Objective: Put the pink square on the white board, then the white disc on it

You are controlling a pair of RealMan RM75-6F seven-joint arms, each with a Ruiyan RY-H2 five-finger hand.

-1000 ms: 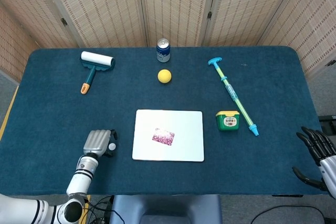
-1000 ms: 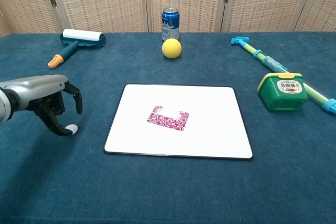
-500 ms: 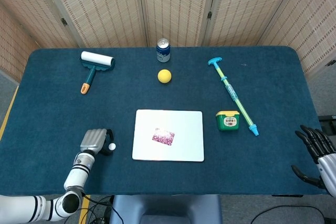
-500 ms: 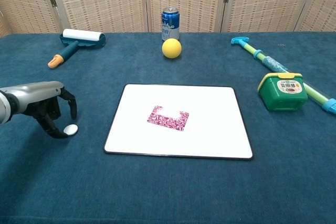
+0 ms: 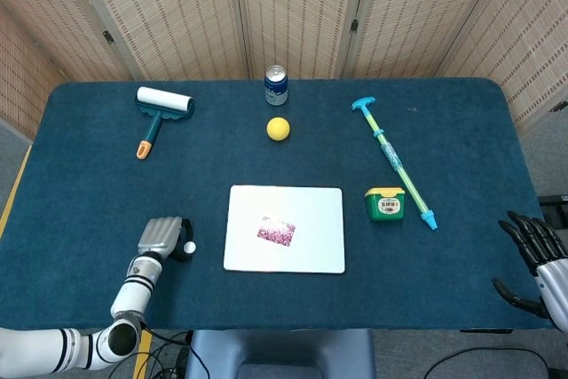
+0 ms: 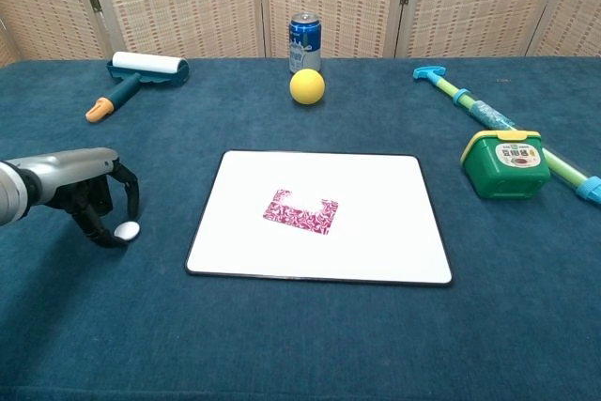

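Note:
The pink square (image 5: 276,231) (image 6: 300,210) lies flat near the middle of the white board (image 5: 315,206) (image 6: 385,185). The small white disc (image 5: 189,247) (image 6: 125,229) sits on the blue cloth just left of the board. My left hand (image 5: 161,238) (image 6: 80,185) arches over the disc and pinches it at table level, one finger curled down on its right side and the thumb on its left. My right hand (image 5: 535,259) hangs off the table's front right corner, fingers spread and holding nothing; the chest view does not show it.
A green lidded box (image 5: 385,203) (image 6: 505,163) stands right of the board beside a long blue-green pump toy (image 5: 391,160) (image 6: 488,115). A yellow ball (image 5: 278,129) (image 6: 307,86), a can (image 5: 276,85) (image 6: 304,42) and a lint roller (image 5: 160,111) (image 6: 139,74) lie along the back.
My left hand has drawn slightly left and lower, and its finger has curled down onto the white disc. The disc has barely shifted. The right hand has stayed put.

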